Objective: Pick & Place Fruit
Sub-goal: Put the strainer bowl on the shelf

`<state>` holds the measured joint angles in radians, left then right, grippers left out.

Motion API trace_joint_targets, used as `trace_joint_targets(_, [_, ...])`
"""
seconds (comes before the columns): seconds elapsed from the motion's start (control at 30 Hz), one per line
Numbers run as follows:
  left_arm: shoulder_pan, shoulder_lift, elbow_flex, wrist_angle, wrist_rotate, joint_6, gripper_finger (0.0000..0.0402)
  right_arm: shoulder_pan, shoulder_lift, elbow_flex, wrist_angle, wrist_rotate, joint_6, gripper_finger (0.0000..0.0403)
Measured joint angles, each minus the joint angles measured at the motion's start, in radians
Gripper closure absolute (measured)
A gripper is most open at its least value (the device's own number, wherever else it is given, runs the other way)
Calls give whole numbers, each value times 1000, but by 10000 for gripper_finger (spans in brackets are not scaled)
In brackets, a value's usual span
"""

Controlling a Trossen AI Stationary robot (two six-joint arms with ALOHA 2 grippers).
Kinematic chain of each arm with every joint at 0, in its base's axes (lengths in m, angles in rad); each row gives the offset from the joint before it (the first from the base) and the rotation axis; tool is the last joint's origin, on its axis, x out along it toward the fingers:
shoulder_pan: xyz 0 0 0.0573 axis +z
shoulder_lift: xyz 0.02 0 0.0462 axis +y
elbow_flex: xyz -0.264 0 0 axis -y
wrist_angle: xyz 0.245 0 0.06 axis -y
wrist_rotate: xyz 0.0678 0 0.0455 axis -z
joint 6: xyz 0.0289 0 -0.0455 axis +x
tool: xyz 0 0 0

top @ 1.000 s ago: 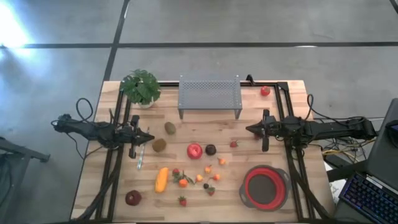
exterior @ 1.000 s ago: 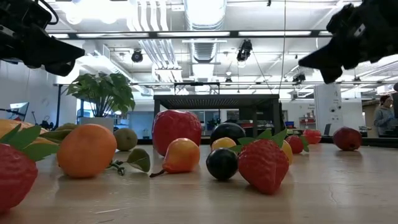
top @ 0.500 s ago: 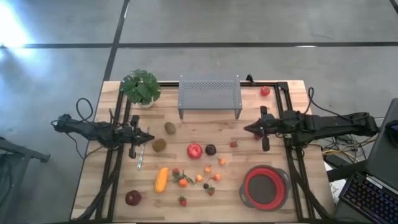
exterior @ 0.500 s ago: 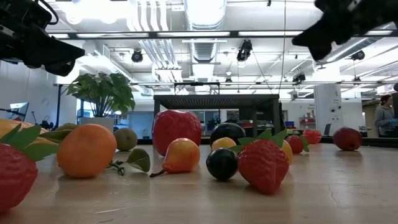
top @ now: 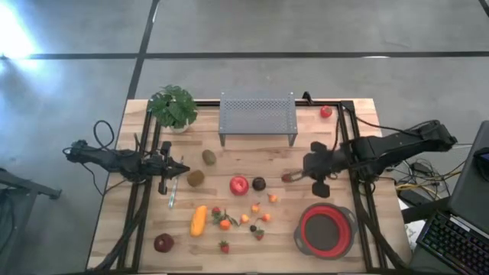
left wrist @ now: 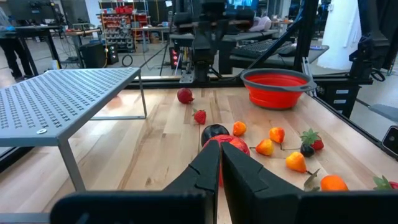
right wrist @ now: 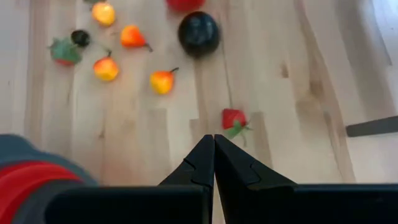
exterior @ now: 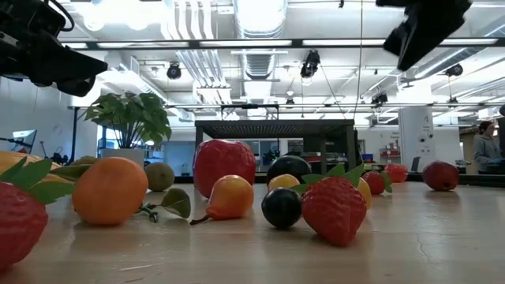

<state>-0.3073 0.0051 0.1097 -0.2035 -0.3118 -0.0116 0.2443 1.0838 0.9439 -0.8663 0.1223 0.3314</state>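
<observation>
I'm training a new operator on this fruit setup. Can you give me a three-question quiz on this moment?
1. True or false: the red bowl holds fruit.
2. Which gripper hangs near the small strawberry: A left, B right?
3. Fill in: the dark plum lies beside the red ____.

Key: 1 false, it is empty. 2 B, the right gripper; the left gripper waits near a kiwi. 3 apple.

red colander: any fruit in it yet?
Empty. In the high view the red colander shows only its bare dark bottom; the fruit, like the red apple, lies on the table.
</observation>
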Motion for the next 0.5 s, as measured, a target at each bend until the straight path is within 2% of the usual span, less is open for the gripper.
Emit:
trace_joint_targets(0.3, [0,0,0,0,0,0,381,265,150,243,-283,90,205,394])
trace_joint_targets(0.5, [0,0,0,0,0,0,380,391,210,276,-376,129,379,384])
